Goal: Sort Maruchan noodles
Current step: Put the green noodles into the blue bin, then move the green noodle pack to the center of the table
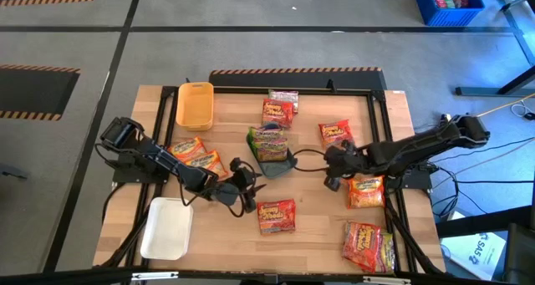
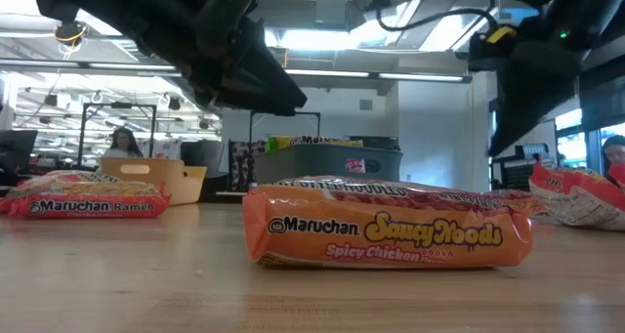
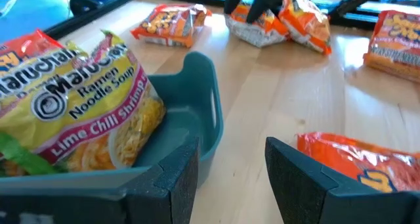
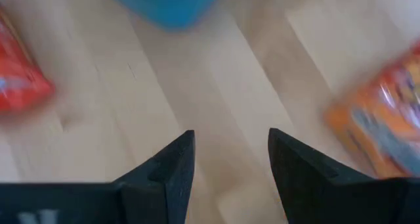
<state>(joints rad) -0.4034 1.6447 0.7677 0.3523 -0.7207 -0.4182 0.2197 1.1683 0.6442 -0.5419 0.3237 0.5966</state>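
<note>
The orange Maruchan packet [image 1: 277, 216] is seen low of centre in the high view, long axis across the frame, just right of the left end effector [image 1: 244, 191], nearer than the right end effector [image 1: 333, 161], both part-open and empty.

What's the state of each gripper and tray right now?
left gripper: open, empty, beside the blue-grey tray
right gripper: open, empty, over bare table
blue-grey tray: holds green-edged packets
yellow tray: empty
white tray: empty
</note>
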